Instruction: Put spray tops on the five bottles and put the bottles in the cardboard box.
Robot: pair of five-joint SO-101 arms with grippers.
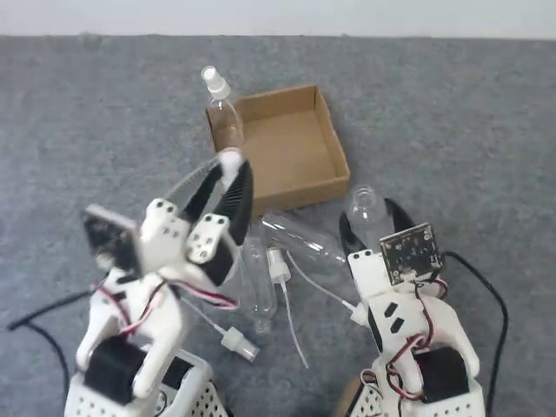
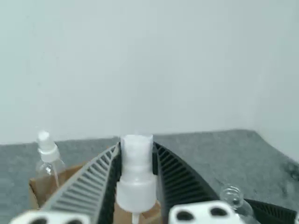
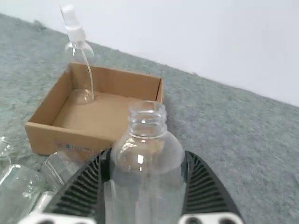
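White loose spray tops (image 1: 239,341) and clear lying bottles (image 1: 300,234) scattered on grey bench (image 1: 452,104). Beyond, open bottle (image 3: 147,158) clamped upright in right hand (image 1: 369,217), held spray top (image 2: 136,172) pinched in left hand (image 1: 232,165). Farthest, one capped bottle (image 1: 221,109) stood inside cardboard box (image 1: 295,148); likely four to go.

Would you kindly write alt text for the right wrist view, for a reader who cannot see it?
The right gripper holds an upright, open-necked bottle. Behind it, a cardboard box holds one standing bottle with a spray top; empty bottles lie near the box.
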